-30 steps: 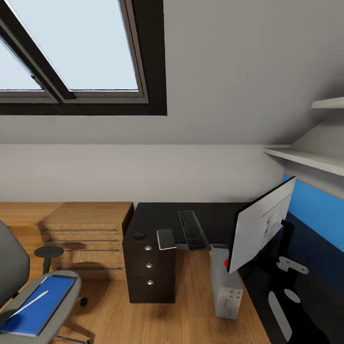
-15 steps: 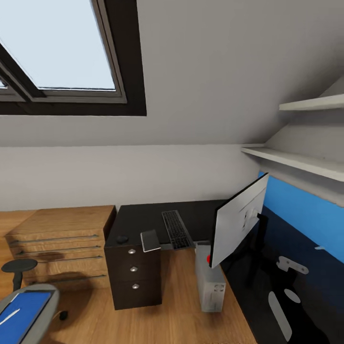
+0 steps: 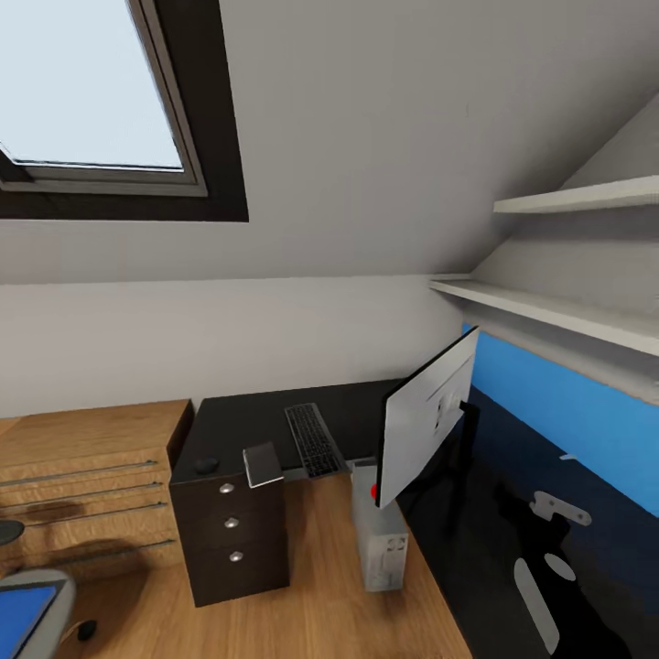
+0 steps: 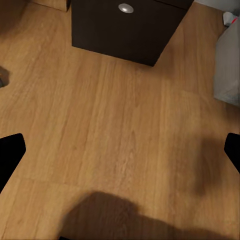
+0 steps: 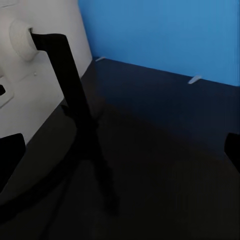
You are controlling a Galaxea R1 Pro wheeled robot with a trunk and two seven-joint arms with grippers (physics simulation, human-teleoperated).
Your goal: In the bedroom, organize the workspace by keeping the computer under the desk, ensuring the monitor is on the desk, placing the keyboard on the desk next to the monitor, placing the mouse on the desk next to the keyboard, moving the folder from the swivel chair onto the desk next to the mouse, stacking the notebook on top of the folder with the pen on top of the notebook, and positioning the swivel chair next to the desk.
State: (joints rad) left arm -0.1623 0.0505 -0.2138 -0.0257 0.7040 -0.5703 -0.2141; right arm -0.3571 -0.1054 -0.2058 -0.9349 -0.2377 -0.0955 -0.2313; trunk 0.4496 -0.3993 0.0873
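Observation:
The black desk (image 3: 366, 407) carries the monitor (image 3: 423, 428), seen from its white back, and the black keyboard (image 3: 311, 440). A small dark mouse (image 3: 206, 464) and the grey notebook (image 3: 263, 463) lie on the drawer end. The grey computer (image 3: 379, 538) stands on the floor beneath the desk. The swivel chair (image 3: 41, 595) with the blue folder (image 3: 16, 615) peeks in at the lower left. The pen is out of view. My left gripper (image 4: 120, 155) hangs open over wooden floor near the drawers (image 4: 125, 27). My right gripper (image 5: 120, 155) is open above the desk (image 5: 165, 165), beside the monitor's stand (image 5: 75, 115).
A low wooden chest of drawers stands left of the desk's drawers (image 3: 231, 535). Two white wall shelves (image 3: 549, 316) jut out above the blue wall panel (image 3: 567, 412) on the right. A sloped ceiling with a skylight (image 3: 82, 101) rises behind.
The head camera has swung to the right, so the whole scene slid left. The swivel chair and folder are now mostly off the left edge, and the pen has left the picture.

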